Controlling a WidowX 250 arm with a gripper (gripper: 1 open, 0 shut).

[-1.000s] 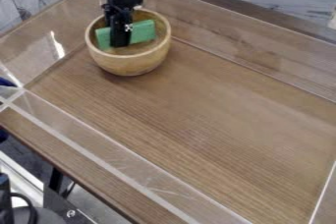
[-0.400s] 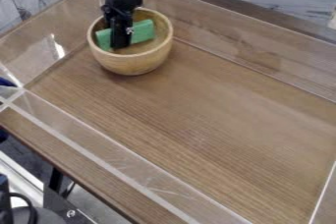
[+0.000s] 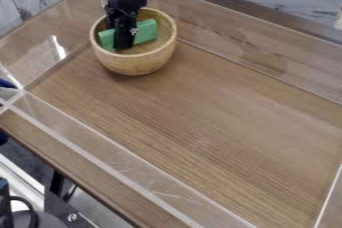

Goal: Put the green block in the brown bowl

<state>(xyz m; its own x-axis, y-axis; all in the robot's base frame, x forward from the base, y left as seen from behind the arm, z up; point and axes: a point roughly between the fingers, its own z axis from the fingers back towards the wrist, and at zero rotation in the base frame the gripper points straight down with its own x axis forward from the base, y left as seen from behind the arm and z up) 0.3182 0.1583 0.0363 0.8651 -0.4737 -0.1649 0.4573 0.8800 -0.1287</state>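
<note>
Nothing has shifted: black gripper stays clamped on the mint-green rectangular block inside the round light-brown wooden bowl, at ten o'clock on the table.

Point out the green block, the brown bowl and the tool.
green block (image 3: 151, 31), camera view, its exposed right end.
brown bowl (image 3: 134, 62), camera view, front outer wall.
tool (image 3: 123, 42), camera view, tips down inside the bowl.

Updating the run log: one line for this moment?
gripper: shut on mint-green rectangular block | block: inside round light-brown wooden bowl | release: not yet
</note>
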